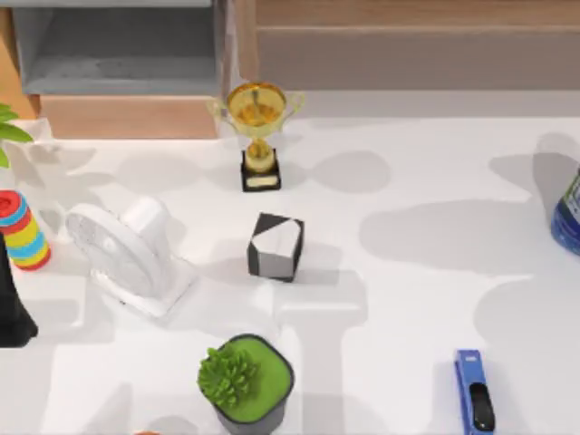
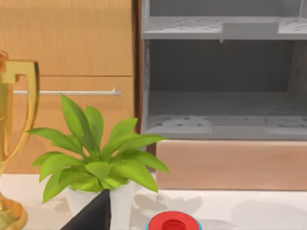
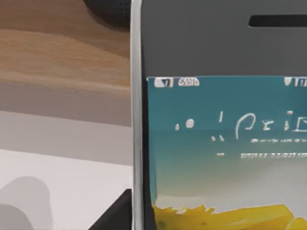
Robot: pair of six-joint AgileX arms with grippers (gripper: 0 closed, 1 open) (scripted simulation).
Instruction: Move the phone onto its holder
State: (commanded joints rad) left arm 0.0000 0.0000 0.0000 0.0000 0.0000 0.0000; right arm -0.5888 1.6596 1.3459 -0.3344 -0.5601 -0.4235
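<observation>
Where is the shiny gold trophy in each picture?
Top view: the gold trophy stands at the table's back, left of middle.
Left wrist view: the trophy is beside the leafy potted plant.
Right wrist view: the phone is up close here instead.
Shared landmark: the wooden cabinet behind the table.

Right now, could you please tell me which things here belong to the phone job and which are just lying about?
For the job:
phone, close up in the right wrist view
black-and-white holder, mid-table

Lying about:
trophy
fan
succulent
stapler
ring stack
leafy plant
blue bottle
</observation>
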